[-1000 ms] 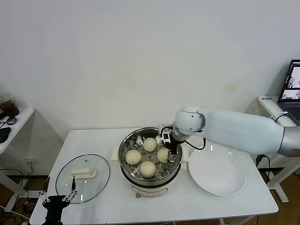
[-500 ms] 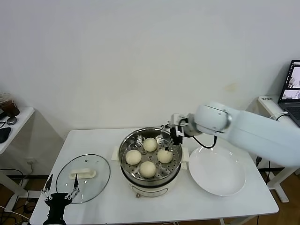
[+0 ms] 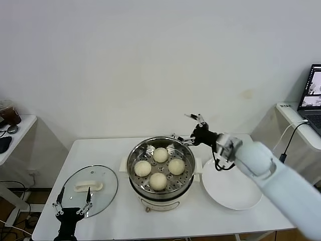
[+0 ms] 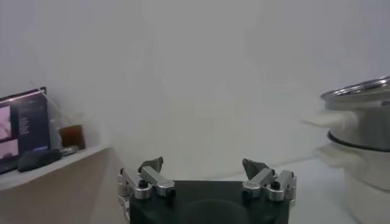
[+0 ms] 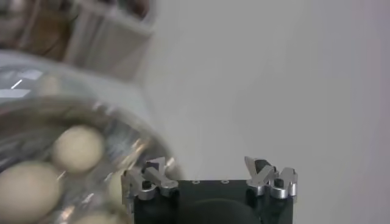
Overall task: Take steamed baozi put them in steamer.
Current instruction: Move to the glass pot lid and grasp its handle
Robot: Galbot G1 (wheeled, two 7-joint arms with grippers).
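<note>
Several cream-white baozi [image 3: 160, 154] lie on the perforated tray inside the shiny steamer [image 3: 134, 153] at the table's middle. My right gripper [image 3: 189, 128] is open and empty, raised above and behind the steamer's right rim. In the right wrist view the gripper [image 5: 207, 173] is open, with baozi [image 5: 76, 148] in the steamer [image 5: 125, 122] below it. My left gripper [image 3: 73, 205] is open and empty, low at the front left in front of the glass lid. The left wrist view shows that gripper [image 4: 204, 171] open and the steamer [image 4: 359, 131] off to one side.
A round glass lid [image 3: 103, 188] with a white handle lies left of the steamer. A flat white plate [image 3: 231, 183] lies right of it, under my right forearm. A side table with a cup [image 3: 9, 113] stands far left, a laptop [image 3: 312, 93] far right.
My right gripper has lifted out of the steamer and drawn back up to the right, empty, leaving a baozi on the tray. My left gripper has drifted slightly right.
</note>
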